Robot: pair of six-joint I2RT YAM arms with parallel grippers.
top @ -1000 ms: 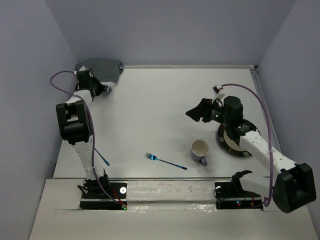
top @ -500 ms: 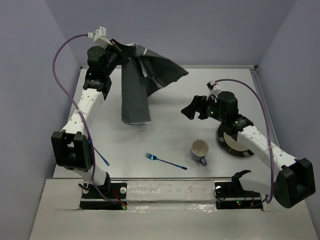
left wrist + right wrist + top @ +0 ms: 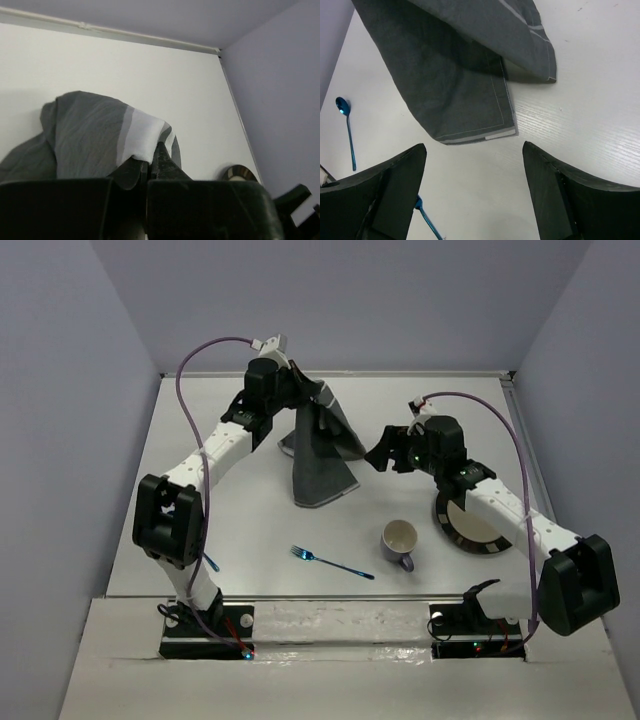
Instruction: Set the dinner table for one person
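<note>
My left gripper [image 3: 318, 392] is shut on a corner of the dark grey placemat [image 3: 320, 465] with pale stripes and holds it above the far middle of the white dinner table [image 3: 250, 510]. The mat hangs down and its lower edge touches the table. The left wrist view shows the fingers pinching a pale stripe of the placemat [image 3: 90, 135]. My right gripper [image 3: 385, 455] is open and empty, just right of the mat. In the right wrist view the placemat's lower edge [image 3: 460, 65] lies beyond my open right gripper [image 3: 474, 146].
A blue fork [image 3: 332, 563] lies near the front middle. A blue spoon [image 3: 208, 558] lies at the front left, partly behind the left arm. A purple cup [image 3: 400, 543] stands right of the fork. A dark-rimmed plate [image 3: 470, 525] sits under the right arm.
The left arm has lifted the placemat out of the far left corner and swung it right to the far middle. The right gripper has barely moved.
</note>
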